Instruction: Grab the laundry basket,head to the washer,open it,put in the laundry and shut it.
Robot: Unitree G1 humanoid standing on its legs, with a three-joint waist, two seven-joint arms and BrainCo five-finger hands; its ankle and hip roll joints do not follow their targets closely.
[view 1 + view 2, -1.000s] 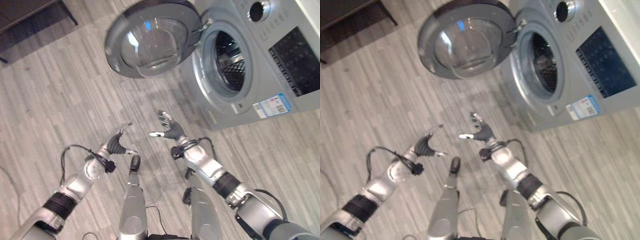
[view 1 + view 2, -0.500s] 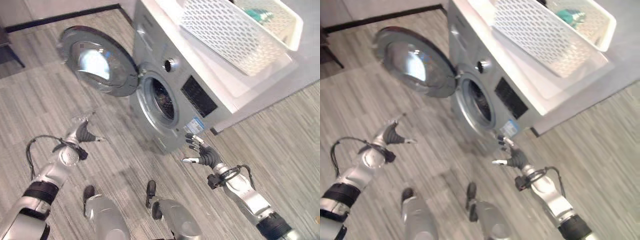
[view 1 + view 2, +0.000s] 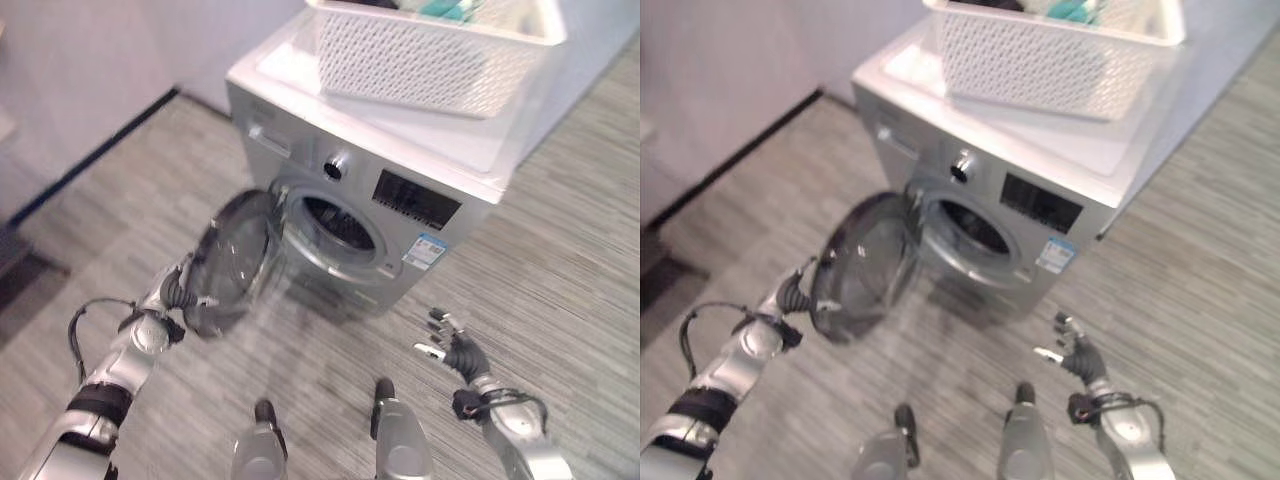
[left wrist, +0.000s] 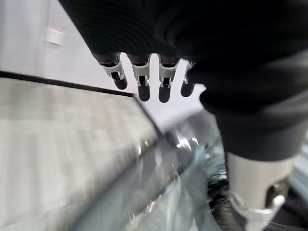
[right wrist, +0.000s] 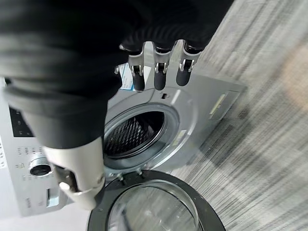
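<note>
A white perforated laundry basket [image 3: 420, 60] stands on top of the silver washer [image 3: 450, 165], with teal laundry [image 3: 447, 9] showing over its rim. The washer's round glass door [image 3: 232, 262] hangs open to the left of the dark drum opening [image 3: 338, 222]. My left hand [image 3: 178, 292] is open right beside the door's outer rim; the left wrist view shows its fingers [image 4: 144, 82] straight above that rim [image 4: 159, 163]. I cannot tell whether they touch it. My right hand [image 3: 455, 350] hangs open and empty over the floor, in front of the washer's right corner.
A pale wall with a dark baseboard [image 3: 100, 150] runs along the left behind the washer. Grey wood floor [image 3: 560, 280] spreads in front of and to the right of the machine. Something dark [image 3: 20, 270] sits at the far left edge.
The whole view has swung, so the washer now shows upright with the basket on top. My left hand, apart from the door before, is now at its rim. The right hand stays open.
</note>
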